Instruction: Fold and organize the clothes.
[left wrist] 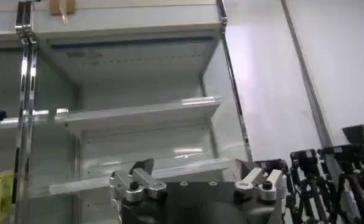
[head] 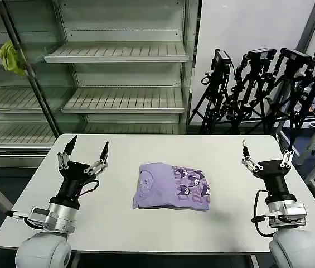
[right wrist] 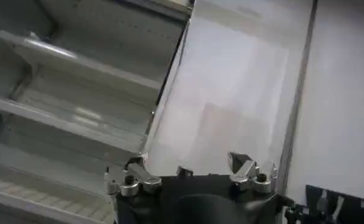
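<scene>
The soft, light purple T-shirt [head: 171,187] is lying folded on the worktop [head: 118,223], easiest grabbed by its edges, while the left gripper [head: 86,149] and right gripper [head: 265,154] are waiting spread open

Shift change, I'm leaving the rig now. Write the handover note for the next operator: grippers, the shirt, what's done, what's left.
Left gripper: open, empty, raised over the white table, to the robot's left of the shirt.
Right gripper: open, empty, raised on the robot's right side of the table, clear of the shirt.
Lavender T-shirt: folded into a compact rectangle at the table's centre, neck label up, cartoon print showing.
Done: the fold looks finished.
Left: probably only tidying an uneven edge or moving the shirt aside, if required.
</scene>
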Robot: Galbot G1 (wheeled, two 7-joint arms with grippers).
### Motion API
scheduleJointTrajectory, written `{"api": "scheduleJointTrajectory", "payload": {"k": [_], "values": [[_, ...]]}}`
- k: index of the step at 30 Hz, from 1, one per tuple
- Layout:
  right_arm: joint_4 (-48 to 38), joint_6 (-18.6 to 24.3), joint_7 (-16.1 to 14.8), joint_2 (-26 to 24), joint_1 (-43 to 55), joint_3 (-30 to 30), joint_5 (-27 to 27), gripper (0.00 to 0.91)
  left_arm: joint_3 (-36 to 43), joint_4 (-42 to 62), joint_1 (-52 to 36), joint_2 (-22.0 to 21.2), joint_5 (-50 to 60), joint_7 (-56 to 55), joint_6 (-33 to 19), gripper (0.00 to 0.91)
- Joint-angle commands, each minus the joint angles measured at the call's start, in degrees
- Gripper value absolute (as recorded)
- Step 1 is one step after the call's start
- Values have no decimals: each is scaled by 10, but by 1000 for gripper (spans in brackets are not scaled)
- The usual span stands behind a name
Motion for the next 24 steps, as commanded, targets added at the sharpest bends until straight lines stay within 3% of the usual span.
{"api": "scheduleJointTrajectory", "payload": {"k": [1,24], "values": [[-2,3,1,1,0,0,-1,907,1,-4,3,-2,1,1,-2,907],[-9,-4,0,1,13,-10,-22,907,7,-5,2,-1,1,1,-3,907]]}}
